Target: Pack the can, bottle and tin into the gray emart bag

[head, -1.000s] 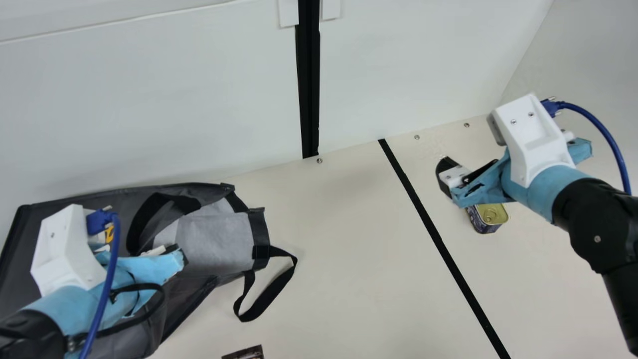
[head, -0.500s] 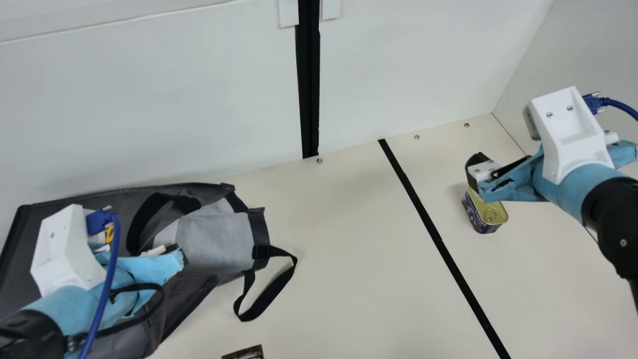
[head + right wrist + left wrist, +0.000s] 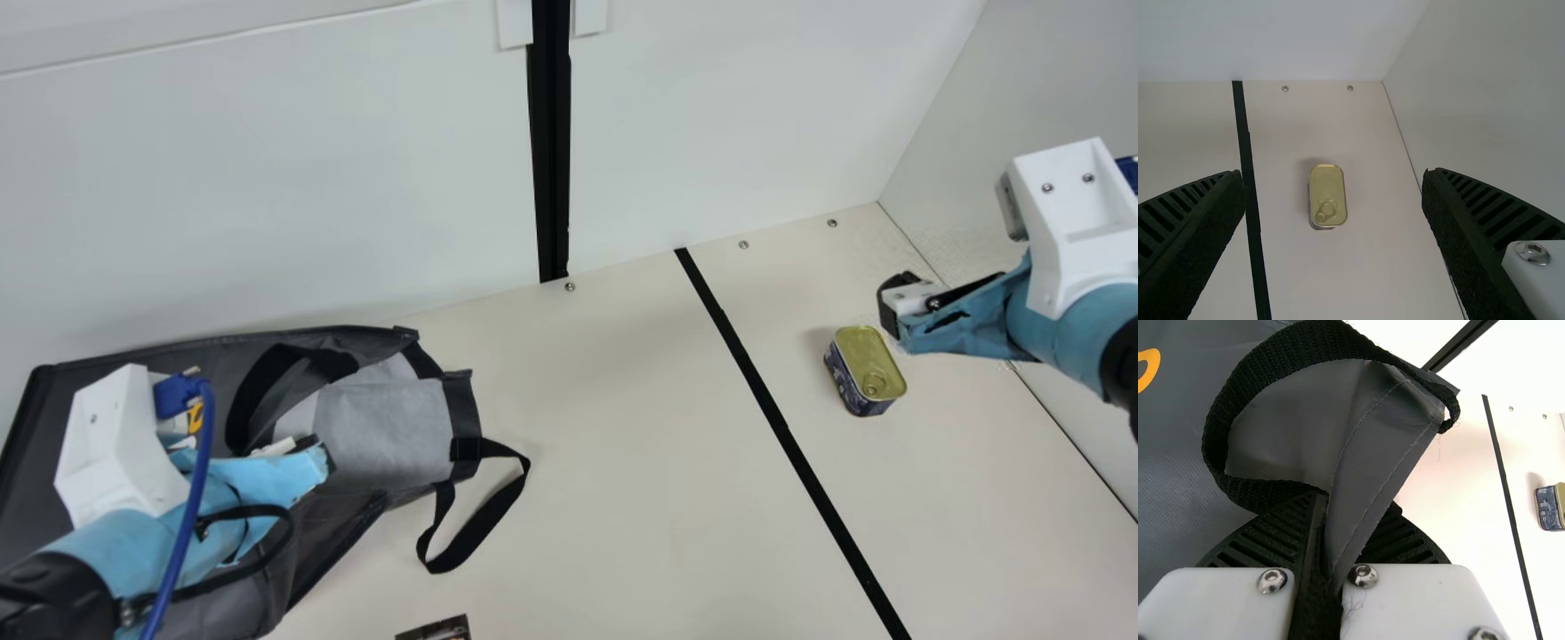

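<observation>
Noted right claw (image 3: 1333, 175) spread wide and empty, shifted outward past the tin (image 3: 866, 363), leaving it uncovered on the table (image 3: 640, 462). Found left claw (image 3: 1355, 507) clamped on edge of gray bag (image 3: 382, 427), unmoved. Likely requires recentring over tin before grasping and packing.

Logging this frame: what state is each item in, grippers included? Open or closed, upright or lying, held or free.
Gray bag: lying on the table, edge pinched.
Black strap loop: hanging off the bag, slack on the table.
Tin: lid side up, sealed, ring pull unlifted, free.
Left gripper: shut on the bag's fabric.
Right gripper: open, nothing held.
Dark item at the main view's bottom edge: cut off, state unclear.
</observation>
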Motion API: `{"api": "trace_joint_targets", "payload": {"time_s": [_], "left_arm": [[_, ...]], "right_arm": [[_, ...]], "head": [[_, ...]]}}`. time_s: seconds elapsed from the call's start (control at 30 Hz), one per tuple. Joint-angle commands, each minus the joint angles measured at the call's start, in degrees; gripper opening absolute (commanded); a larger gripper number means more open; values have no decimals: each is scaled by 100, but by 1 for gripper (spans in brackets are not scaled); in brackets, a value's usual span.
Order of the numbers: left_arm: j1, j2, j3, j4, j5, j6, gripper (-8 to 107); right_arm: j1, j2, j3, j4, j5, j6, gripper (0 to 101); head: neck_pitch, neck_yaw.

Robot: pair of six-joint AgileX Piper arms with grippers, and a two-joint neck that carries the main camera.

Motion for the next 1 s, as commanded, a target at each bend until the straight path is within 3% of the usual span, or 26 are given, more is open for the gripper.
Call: {"api": "trace_joint_targets", "payload": {"time_s": [0.0, 0.7, 0.97], "left_arm": [[0, 0, 0, 0, 0, 0, 10], [0, 0, 0, 0, 0, 0, 10], [0, 0, 0, 0, 0, 0, 10]], "right_arm": [[-29, 14, -109, 7, 270, 25, 91], [-500, 17, -882, 317, 1667, -195, 91], [-709, -151, -653, 502, 1700, -360, 91]], "head": [[-130, -5], [-130, -5], [-130, -5]]}}
